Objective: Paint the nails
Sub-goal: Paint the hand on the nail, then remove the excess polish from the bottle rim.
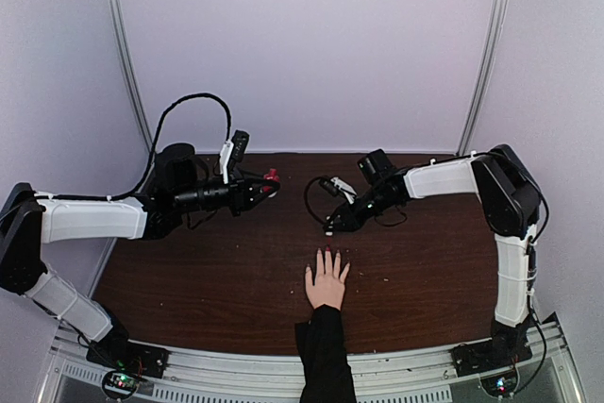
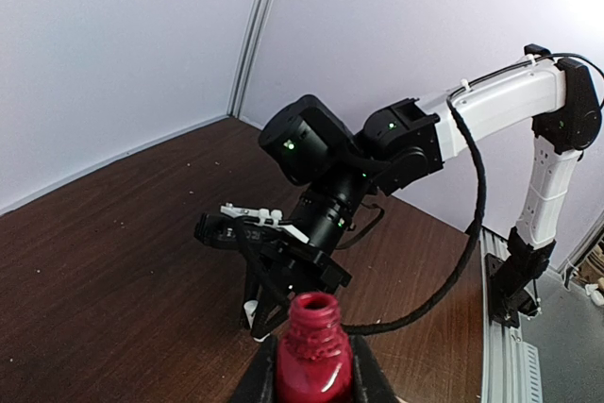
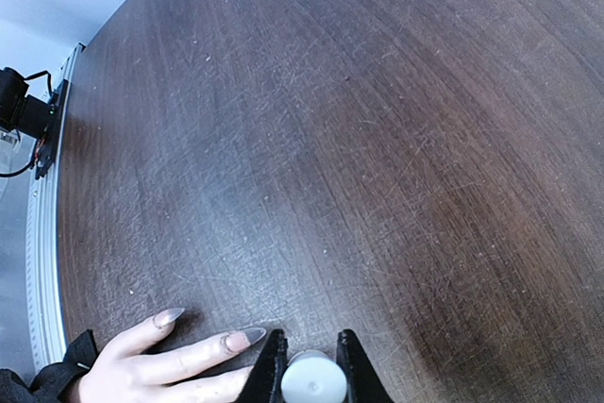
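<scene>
Clamping the uncapped polish bottle (image 2: 311, 351) in your left tool (image 2: 313, 370) steadies it for dipping; your right tool (image 3: 310, 365) pinches the white cap (image 3: 313, 384) just beside the nails (image 3: 236, 340) on the table (image 3: 377, 139).

A scratched dark brown wooden table (image 1: 208, 271) fills the middle of the overhead view, with pale lilac walls (image 1: 302, 44) above it. An uncapped small red glass bottle (image 2: 312, 356) sits bottom centre in the left wrist view. A round white cap (image 3: 311, 379), possibly the bottle's, sits bottom centre in the right.
</scene>
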Available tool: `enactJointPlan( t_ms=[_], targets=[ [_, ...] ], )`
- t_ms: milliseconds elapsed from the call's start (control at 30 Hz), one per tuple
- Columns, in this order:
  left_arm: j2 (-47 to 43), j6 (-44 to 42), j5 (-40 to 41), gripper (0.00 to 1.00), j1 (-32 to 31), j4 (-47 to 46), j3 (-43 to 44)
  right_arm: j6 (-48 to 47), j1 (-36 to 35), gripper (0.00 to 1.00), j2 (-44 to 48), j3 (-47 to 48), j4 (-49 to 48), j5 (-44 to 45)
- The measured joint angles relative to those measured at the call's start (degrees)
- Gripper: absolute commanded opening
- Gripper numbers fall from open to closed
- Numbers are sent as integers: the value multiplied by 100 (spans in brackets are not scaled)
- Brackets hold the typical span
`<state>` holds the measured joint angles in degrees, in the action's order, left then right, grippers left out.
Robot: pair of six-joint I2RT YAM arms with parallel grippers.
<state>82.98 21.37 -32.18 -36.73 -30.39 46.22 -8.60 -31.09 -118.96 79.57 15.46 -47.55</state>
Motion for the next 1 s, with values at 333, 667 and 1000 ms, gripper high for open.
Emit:
enactJointPlan(
  t_ms=[333, 667, 1000],
  targets=[
    [0, 0, 0, 0, 0, -2, -11, 22, 39, 0, 219, 0, -76, 42],
    [-9, -9, 2, 0, -2, -17, -96, 131, 66, 0, 1082, -76, -107, 149],
    [-293, -389, 52, 0, -289, 142, -111, 433, 76, 0, 2704, -402, -199, 260]
  ],
)
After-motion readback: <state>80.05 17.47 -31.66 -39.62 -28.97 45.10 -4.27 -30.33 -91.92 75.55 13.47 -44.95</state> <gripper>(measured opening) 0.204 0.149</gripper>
